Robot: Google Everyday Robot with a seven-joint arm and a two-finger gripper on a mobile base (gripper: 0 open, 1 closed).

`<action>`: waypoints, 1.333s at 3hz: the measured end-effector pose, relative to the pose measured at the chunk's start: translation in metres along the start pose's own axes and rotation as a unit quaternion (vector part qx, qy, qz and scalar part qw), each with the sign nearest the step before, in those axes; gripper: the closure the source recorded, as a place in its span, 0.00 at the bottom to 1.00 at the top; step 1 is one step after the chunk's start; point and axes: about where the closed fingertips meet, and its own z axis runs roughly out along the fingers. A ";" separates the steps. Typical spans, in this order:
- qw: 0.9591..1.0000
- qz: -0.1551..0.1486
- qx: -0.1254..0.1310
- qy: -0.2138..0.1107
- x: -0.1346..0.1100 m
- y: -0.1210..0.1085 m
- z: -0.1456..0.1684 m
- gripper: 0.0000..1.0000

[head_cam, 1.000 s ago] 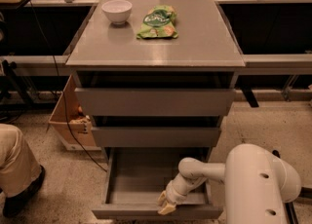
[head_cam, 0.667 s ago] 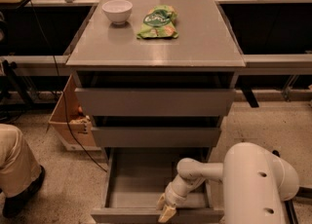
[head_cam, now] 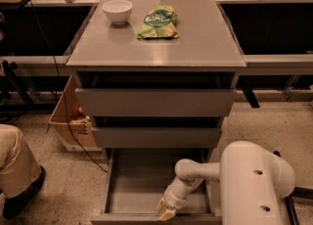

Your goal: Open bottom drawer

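Low, end effector [head_cam: 165, 213] at cropped bottom drawer [head_cam: 139, 182] front.

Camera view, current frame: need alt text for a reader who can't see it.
The bottom drawer of a grey three-drawer cabinet stands pulled out, with the robot's gripper down at its front edge. A white bowl and a green snack bag sit on the cabinet top.

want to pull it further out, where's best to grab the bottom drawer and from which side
Likely best: grip the bottom drawer by the top lip of its front panel, from above. The front shows no handle, and the pulled-out tray is open upward, leaving that lip exposed. The gripper sits there, right of centre.
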 end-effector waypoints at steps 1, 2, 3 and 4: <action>1.000 -0.003 -0.010 0.006 -0.001 0.003 -0.003 1.00; 1.000 -0.012 -0.016 0.019 -0.006 0.003 -0.015 1.00; 1.000 -0.014 0.002 0.015 -0.009 -0.006 -0.030 1.00; 0.999 -0.002 0.043 -0.014 -0.002 -0.025 -0.041 1.00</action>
